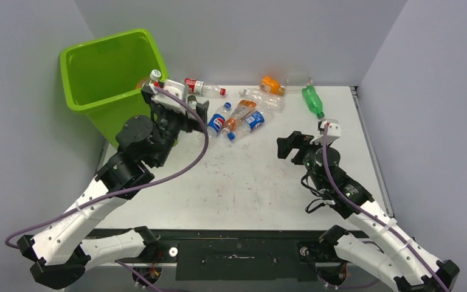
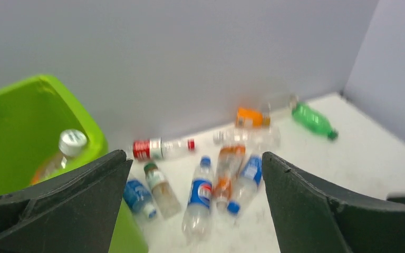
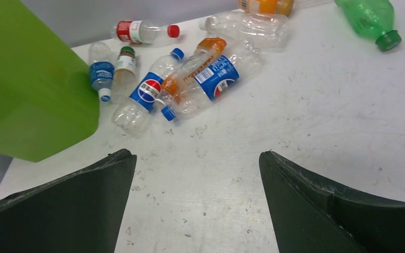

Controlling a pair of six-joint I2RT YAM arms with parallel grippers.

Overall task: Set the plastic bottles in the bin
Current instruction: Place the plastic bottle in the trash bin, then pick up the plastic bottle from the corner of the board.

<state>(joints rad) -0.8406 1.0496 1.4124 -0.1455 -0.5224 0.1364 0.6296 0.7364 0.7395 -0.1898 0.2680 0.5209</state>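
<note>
Left end effector (image 2: 195, 158) was released, empty, beside the lime-green bin (image 2: 10, 116). Left wrist view showed a white-capped bottle (image 2: 66, 150) inside it, less clear from overhead. Right end effector (image 3: 195, 158) was released too. Other plastic bottles (image 1: 220, 118) lay along the tabletop's (image 1: 249, 176) far edge.

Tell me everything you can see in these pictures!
bin: one, lime green, far left.
white-capped bottle: one, clear, just inside the bin's rim.
green bottle: one, green, table's far right.
orange bottle: one, orange, far middle.
labelled bottles: about seven, mostly clear, lying clustered beside the bin.
table: one, white, under the bottles.
left fingers: two, black, open by the bin.
right fingers: two, black, open above the table.
</note>
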